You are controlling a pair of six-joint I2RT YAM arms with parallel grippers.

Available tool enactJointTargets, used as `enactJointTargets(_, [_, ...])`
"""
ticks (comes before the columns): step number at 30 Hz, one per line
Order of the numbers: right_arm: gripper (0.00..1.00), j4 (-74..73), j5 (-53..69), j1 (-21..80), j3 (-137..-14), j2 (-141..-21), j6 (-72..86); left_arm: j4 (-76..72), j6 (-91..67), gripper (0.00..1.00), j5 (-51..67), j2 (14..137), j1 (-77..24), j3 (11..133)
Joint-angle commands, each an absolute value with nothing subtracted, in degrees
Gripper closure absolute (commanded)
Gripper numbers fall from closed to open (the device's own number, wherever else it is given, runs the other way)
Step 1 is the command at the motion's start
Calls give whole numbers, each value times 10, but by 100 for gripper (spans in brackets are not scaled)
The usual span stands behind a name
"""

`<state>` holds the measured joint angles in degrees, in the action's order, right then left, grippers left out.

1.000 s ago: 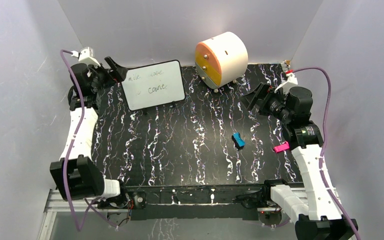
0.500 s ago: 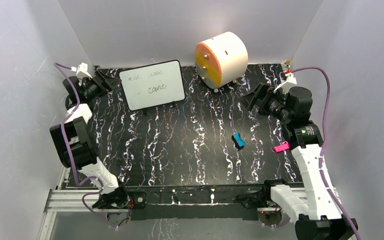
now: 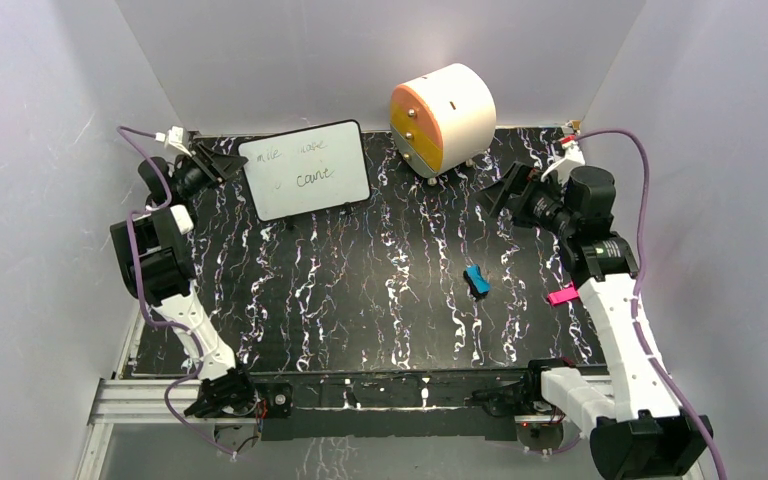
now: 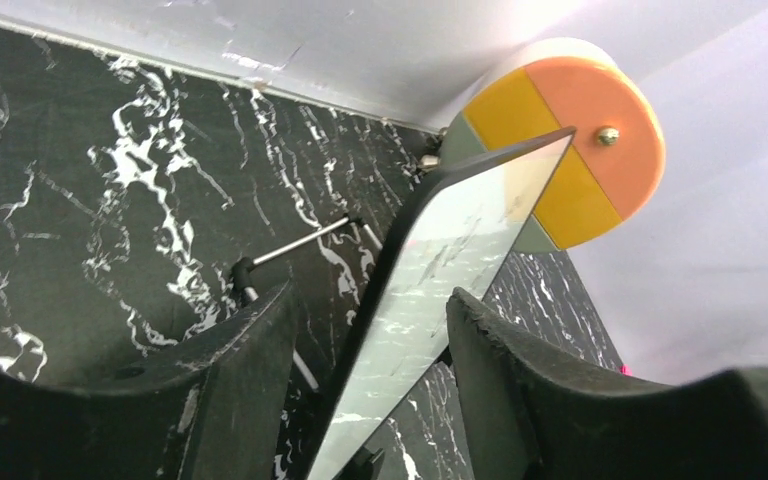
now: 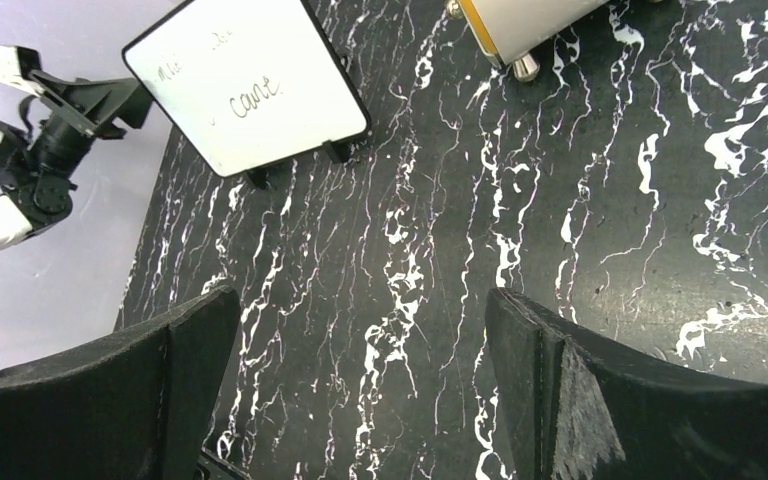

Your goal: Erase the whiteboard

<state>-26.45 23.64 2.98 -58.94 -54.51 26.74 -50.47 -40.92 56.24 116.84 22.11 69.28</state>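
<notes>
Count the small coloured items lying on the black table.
2. A blue item lies right of centre on the table; a pink item sits at its right edge. More could be hidden behind the drawer unit.

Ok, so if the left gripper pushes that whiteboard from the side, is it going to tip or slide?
It probably slides or tips easily: the whiteboard is thin and stands propped on small feet, so it is likely light. It looks rigid, its edge running straight through the open left gripper. The glossy face may be slippery.
</notes>
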Motion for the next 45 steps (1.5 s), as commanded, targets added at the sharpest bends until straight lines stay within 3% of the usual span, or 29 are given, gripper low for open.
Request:
enactJointTargets(1, [8,-220,251,33,-579,-573,263,-620,-438,51,618,1166,223,688])
enactJointTargets(5, [8,-212,254,35,-584,-585,262,-750,-491,54,652,1189,223,676])
enactJointTargets(13, [8,-207,250,38,-598,-596,264,-767,-507,58,674,1248,223,726])
enactJointTargets(18, [8,-200,247,40,-607,-601,273,-796,-531,75,700,1275,222,746])
enactJointTargets(25, [8,-198,239,43,-624,-603,276,-1004,-703,86,731,1333,219,766])
enactJointTargets(31, [8,-204,235,45,-630,-601,273,-920,-610,96,746,1291,196,729])
enactJointTargets(39, [8,-213,223,45,-629,-586,268,-819,-492,100,757,1235,154,655])
enactJointTargets(45, [8,-219,217,45,-627,-579,263,-1015,-637,100,773,1222,149,592])
